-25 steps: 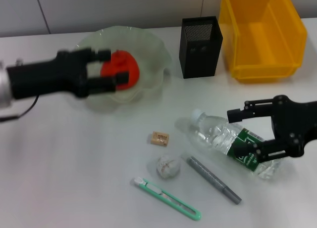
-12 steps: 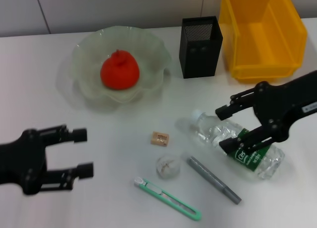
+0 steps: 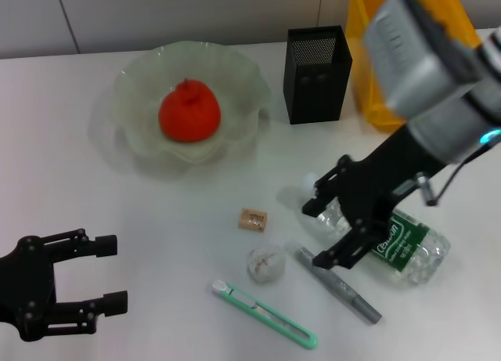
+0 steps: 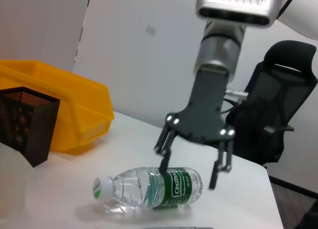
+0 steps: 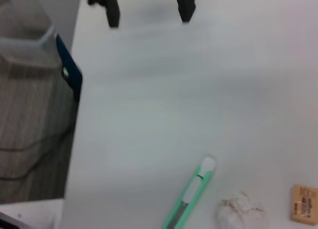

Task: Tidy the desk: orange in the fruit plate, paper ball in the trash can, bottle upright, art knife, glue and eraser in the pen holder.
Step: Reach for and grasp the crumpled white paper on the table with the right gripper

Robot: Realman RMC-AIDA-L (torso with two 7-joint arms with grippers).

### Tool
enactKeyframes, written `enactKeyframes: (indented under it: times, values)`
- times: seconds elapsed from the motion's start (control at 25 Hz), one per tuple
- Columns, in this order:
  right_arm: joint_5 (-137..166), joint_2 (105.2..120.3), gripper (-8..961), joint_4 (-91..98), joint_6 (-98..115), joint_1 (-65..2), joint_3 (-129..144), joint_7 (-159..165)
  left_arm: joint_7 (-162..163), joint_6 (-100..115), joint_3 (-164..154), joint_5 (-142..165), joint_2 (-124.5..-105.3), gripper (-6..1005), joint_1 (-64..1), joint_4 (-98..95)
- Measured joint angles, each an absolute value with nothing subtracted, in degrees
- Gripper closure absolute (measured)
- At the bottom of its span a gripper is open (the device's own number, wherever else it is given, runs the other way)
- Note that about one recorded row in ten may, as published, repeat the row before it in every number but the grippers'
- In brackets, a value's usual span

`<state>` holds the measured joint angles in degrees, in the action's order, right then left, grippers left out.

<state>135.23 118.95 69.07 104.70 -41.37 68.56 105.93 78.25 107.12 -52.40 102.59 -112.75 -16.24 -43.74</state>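
The orange (image 3: 188, 110) lies in the pale green fruit plate (image 3: 243, 79). The clear bottle (image 3: 399, 240) with a green label lies on its side at the right; it also shows in the left wrist view (image 4: 149, 189). My right gripper (image 3: 321, 232) is open and hovers above the bottle, also seen in the left wrist view (image 4: 188, 175). The eraser (image 3: 252, 218), paper ball (image 3: 266, 265), green art knife (image 3: 266, 314) and grey glue stick (image 3: 337, 284) lie on the table. My left gripper (image 3: 109, 273) is open and empty at the front left.
The black mesh pen holder (image 3: 317, 73) stands behind the bottle. The yellow bin (image 3: 376, 102) is at the back right, partly hidden by my right arm. The right wrist view shows the art knife (image 5: 191, 194), paper ball (image 5: 241, 211), eraser (image 5: 304, 204) and the table's edge.
My left gripper left the orange in the plate and drew back to the front left. My right arm swung over the bin, and its gripper came lower above the bottle.
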Motion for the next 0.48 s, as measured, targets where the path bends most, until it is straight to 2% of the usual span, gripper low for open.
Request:
enactKeyframes:
  times: [0.48]
  values:
    - [132.90,119.45,244,59.02,88.01,-42.64,85.75,106.45,76.46,105.61,-52.30,102.66,-113.38,181,-16.84,-43.19]
